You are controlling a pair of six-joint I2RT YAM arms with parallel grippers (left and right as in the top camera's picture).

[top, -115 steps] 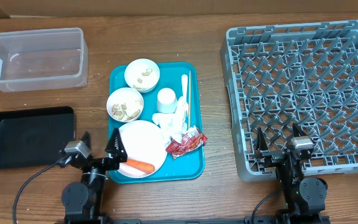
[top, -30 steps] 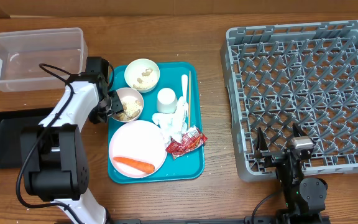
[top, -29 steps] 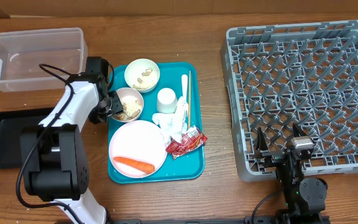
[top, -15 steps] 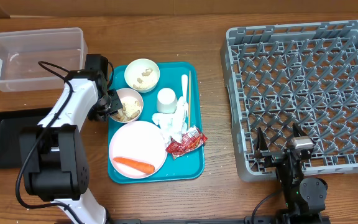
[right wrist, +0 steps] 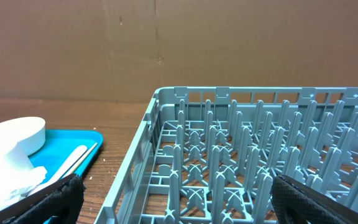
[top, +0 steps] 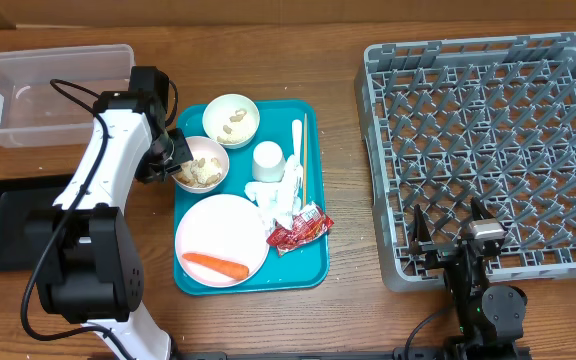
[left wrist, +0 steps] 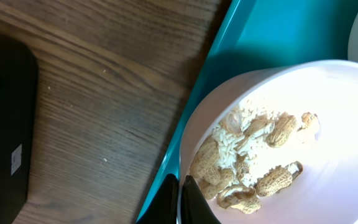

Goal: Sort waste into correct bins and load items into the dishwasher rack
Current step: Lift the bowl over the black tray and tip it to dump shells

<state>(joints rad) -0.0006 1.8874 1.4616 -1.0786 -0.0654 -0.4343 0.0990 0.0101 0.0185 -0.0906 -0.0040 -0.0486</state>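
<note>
My left gripper (top: 176,160) (left wrist: 180,199) is shut on the left rim of a white bowl (top: 202,164) (left wrist: 291,143) that holds peanuts and rice, at the left edge of the teal tray (top: 303,272). The tray also carries a second bowl (top: 230,120), a cup (top: 268,160), a plate (top: 230,228) with an orange carrot (top: 214,266), crumpled napkins (top: 283,196), a red wrapper (top: 298,228), a fork (top: 296,138) and chopsticks (top: 305,165). My right gripper (top: 452,244) (right wrist: 179,205) rests open at the front of the grey dishwasher rack (top: 488,130).
The clear tub (top: 56,92) stands at the back left, just behind my left arm. The black tray (top: 38,215) lies at the front left; its corner (left wrist: 2,124) shows in the left wrist view. Bare wood separates the teal tray from the rack (right wrist: 241,137).
My left gripper has closed onto the bowl's rim and drawn the bowl slightly back and to the left. The right arm has not moved.
</note>
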